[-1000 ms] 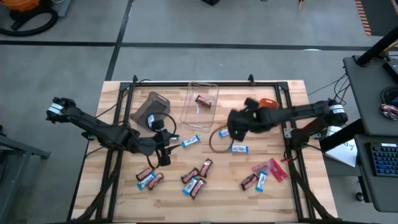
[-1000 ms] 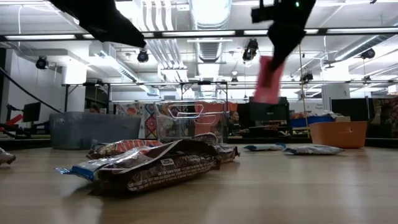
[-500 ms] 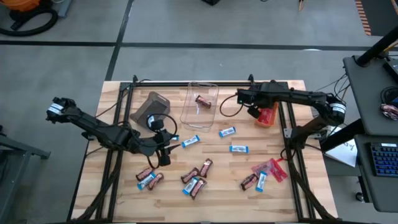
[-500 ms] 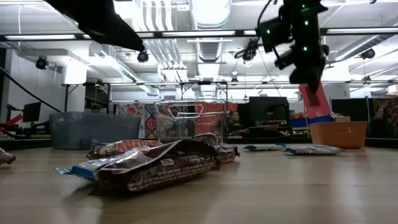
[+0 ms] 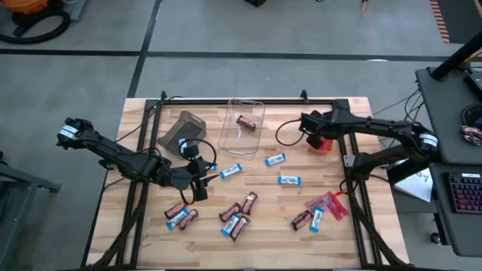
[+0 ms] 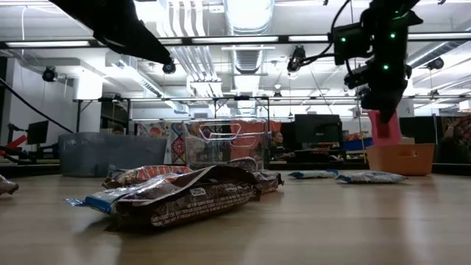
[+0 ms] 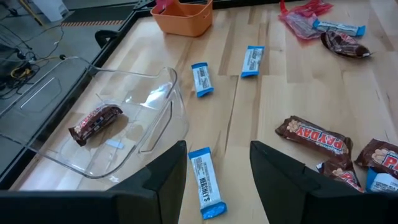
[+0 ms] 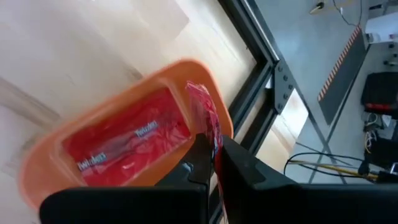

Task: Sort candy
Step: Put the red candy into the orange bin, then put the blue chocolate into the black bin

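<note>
My right gripper (image 5: 316,132) is shut on a red-wrapped candy (image 6: 385,125) and hangs over the orange bin (image 5: 324,145) at the far right, where another red candy (image 8: 127,146) lies inside. My left gripper (image 5: 202,181) hovers open left of centre. In its wrist view a blue-and-white candy (image 7: 206,184) lies flat on the wood between the two fingers, untouched. A brown candy (image 5: 245,122) lies in the clear bin (image 5: 239,135). More candy in blue, brown and red wrappers lies loose across the near half of the table. My right gripper pinches the red candy's upper end (image 8: 209,132) between its two fingers (image 8: 239,165), slanting down from above. The candy hangs below the fingers, lifted clear of the table, its lower end (image 6: 386,140) about level with the orange bin's rim.
A grey bin (image 5: 183,129) stands at the far left beside the clear bin. Two blue candies (image 5: 276,159) (image 5: 289,180) lie mid-table. Brown and blue bars cluster near the front (image 5: 237,214) (image 5: 181,217), and red and other bars at the near right (image 5: 325,205). A black frame edges the table.
My right gripper has carried the red candy from the table's middle toward the far right edge and down, tipping more steeply, and now hangs over the orange bin. It has stayed shut on the candy throughout.
</note>
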`<state>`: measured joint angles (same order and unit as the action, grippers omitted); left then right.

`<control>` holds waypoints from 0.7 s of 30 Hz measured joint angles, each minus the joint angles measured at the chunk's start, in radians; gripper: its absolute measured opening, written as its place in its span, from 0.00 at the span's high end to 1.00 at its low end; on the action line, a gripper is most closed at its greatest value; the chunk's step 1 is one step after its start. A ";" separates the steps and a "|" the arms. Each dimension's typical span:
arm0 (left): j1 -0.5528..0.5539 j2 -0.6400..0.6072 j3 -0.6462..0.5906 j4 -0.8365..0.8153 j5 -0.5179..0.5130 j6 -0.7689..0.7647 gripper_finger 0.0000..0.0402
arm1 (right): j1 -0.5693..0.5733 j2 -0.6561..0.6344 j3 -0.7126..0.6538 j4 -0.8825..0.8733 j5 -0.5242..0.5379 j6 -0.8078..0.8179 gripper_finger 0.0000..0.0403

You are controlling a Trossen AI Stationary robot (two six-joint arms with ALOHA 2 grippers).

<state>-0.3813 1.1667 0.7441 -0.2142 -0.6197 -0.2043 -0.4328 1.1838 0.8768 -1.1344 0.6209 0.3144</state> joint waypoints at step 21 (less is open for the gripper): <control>0.000 0.000 0.000 0.000 0.000 -0.023 0.60 | 0.000 -0.047 -0.081 0.071 -0.156 0.012 0.65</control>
<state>-0.3813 1.1671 0.7441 -0.2138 -0.6197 -0.2276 -0.4324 1.1371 0.7959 -1.0637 0.4647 0.3265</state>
